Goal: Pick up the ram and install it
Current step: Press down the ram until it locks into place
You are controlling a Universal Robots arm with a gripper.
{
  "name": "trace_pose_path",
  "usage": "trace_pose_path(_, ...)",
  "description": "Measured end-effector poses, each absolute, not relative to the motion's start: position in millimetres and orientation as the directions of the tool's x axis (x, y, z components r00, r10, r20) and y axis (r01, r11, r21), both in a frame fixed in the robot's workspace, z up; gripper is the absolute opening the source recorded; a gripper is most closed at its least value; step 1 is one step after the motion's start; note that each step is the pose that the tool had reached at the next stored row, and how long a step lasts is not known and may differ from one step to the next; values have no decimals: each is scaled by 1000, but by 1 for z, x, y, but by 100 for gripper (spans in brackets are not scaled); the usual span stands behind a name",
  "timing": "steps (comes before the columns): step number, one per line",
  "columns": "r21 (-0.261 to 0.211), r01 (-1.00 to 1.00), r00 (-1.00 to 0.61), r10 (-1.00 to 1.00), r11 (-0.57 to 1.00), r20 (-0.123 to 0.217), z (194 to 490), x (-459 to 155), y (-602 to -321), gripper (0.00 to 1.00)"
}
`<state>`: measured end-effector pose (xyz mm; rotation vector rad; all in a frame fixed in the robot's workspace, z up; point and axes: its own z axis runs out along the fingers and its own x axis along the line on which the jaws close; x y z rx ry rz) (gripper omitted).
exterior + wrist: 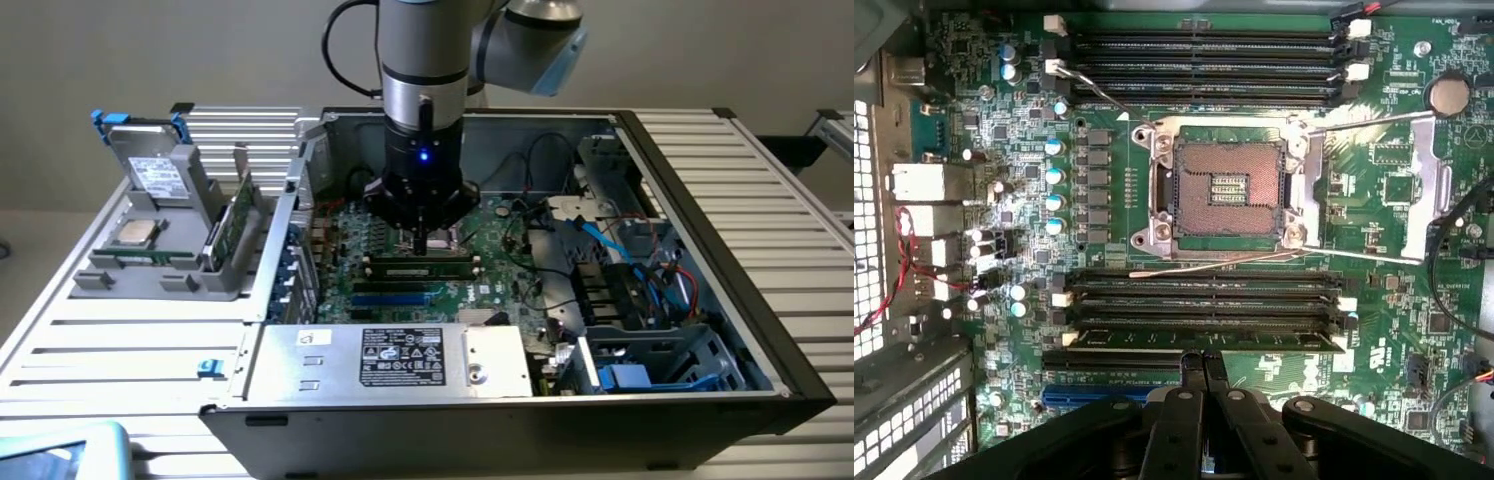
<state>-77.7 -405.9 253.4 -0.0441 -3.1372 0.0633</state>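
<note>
The ram [422, 264] is a long green stick standing in a memory slot on the motherboard [501, 240] inside the open computer case. My gripper [422, 243] is directly above the stick's middle, shut, with the fingertips at its top edge. In the wrist view the ram [1274, 339] lies along the slot closest to the gripper [1202, 360]. The two fingertips are pressed together with nothing between them. Whether they touch the stick I cannot tell.
An open CPU socket [1229, 190] sits beside the memory slots. A grey power supply [400, 360] fills the case front, with cables and a drive cage [654, 350] at the exterior view's right. A grey holder [174, 230] with parts stands outside at the left.
</note>
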Motion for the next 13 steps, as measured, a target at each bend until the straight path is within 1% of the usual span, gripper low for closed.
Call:
trace_pose_path(5,-40,94,-996,95,995,2,253,-78,-406,11)
trace_pose_path(13,-40,98,-995,98,994,1,253,-78,-406,11)
